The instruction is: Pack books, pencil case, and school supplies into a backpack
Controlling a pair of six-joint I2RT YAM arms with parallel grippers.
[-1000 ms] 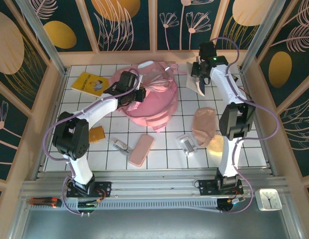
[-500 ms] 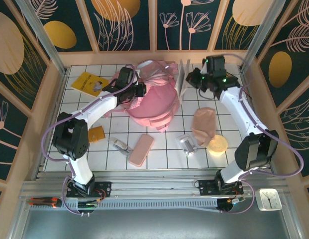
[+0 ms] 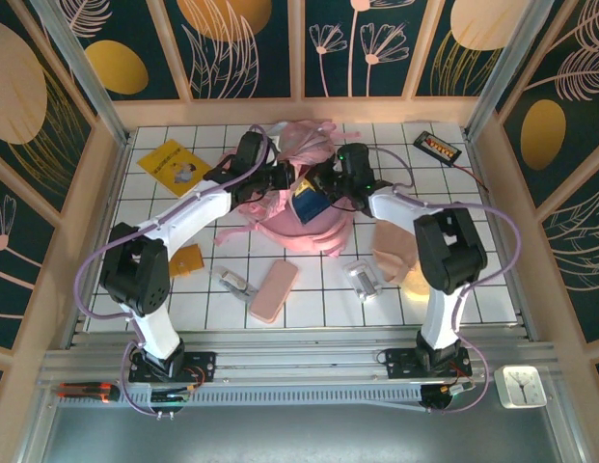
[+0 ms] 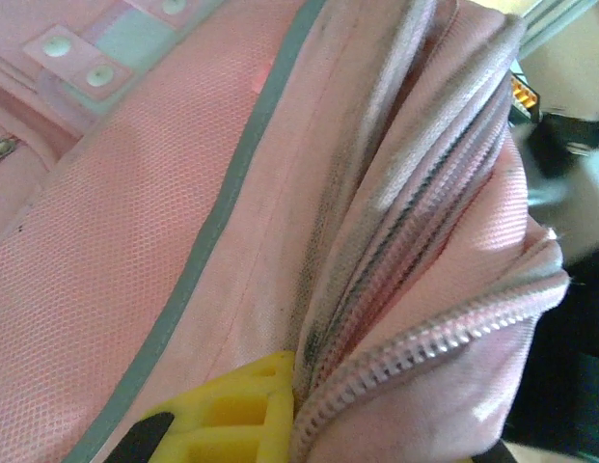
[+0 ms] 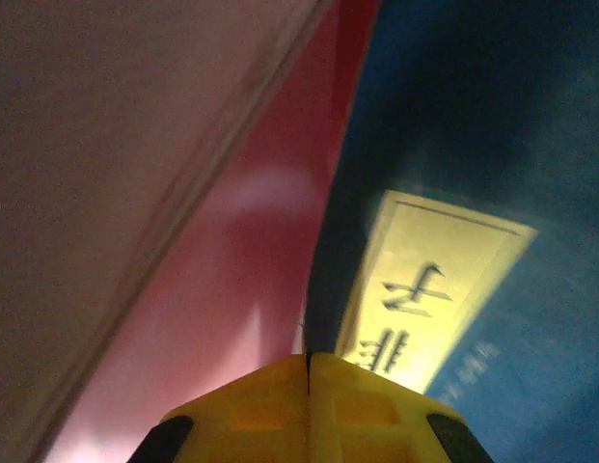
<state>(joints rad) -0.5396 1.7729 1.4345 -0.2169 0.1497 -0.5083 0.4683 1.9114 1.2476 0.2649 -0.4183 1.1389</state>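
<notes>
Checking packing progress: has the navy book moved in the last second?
Yes. The navy book has gone left, toward the yellow book, into the backpack.

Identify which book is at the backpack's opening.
The navy book, pinched by the right gripper at the pink backpack; the yellow book lies flat far to the left.

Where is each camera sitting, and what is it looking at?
Top external: high behind the arms, looking down on the table and the backpack.
Left wrist: on the left gripper, facing the backpack's zip; one yellow finger shows.
Right wrist: on the right gripper, facing the navy book inside pink fabric; shut fingers show.
Shared: top and right wrist both see that book.
</notes>
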